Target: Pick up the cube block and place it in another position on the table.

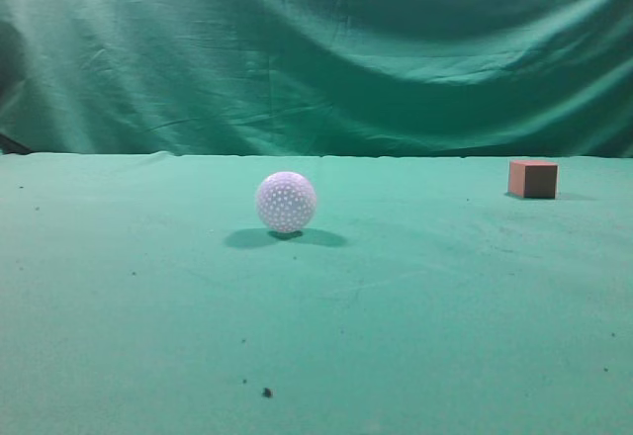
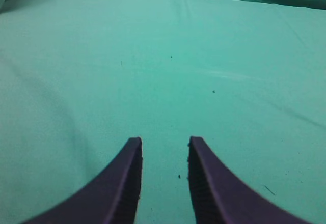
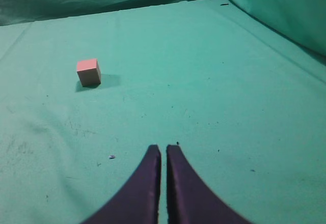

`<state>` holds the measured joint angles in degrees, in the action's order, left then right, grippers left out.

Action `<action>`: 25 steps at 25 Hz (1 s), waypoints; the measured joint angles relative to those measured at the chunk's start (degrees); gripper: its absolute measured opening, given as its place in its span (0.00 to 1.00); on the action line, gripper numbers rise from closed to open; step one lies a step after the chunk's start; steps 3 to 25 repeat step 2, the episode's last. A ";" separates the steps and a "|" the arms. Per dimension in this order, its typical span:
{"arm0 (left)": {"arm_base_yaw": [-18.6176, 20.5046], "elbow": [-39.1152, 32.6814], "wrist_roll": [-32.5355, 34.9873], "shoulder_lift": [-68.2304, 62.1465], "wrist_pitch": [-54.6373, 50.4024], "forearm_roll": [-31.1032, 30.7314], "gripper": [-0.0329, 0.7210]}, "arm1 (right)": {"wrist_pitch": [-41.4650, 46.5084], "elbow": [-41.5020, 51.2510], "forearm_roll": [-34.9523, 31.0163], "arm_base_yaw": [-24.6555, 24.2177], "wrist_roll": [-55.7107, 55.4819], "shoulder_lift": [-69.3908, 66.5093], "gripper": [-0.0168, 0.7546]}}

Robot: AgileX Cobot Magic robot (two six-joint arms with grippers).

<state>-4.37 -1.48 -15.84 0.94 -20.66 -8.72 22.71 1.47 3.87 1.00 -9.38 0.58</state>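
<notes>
The cube block [image 1: 533, 179] is a small reddish-brown cube resting on the table [image 1: 415, 306] at the far right of the exterior view. It also shows in the right wrist view [image 3: 88, 72], ahead and to the left of my right gripper [image 3: 163, 148], well apart from it. My right gripper is shut and empty. My left gripper [image 2: 164, 141] is open and empty above bare green cloth [image 2: 168, 81]. Neither gripper shows in the exterior view.
A white dimpled ball [image 1: 286, 202] sits near the middle of the table, left of the cube. A wrinkled green backdrop curtain [image 1: 316, 49] hangs behind the table's far edge. Small dark specks dot the cloth.
</notes>
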 joint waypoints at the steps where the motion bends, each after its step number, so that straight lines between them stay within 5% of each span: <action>1: 0.00 0.00 0.00 0.00 0.00 0.00 0.39 | 0.00 0.00 0.00 0.00 0.00 0.00 0.02; 25: 0.00 0.00 0.00 0.00 0.00 0.00 0.39 | 0.00 0.00 0.00 0.00 0.00 0.00 0.02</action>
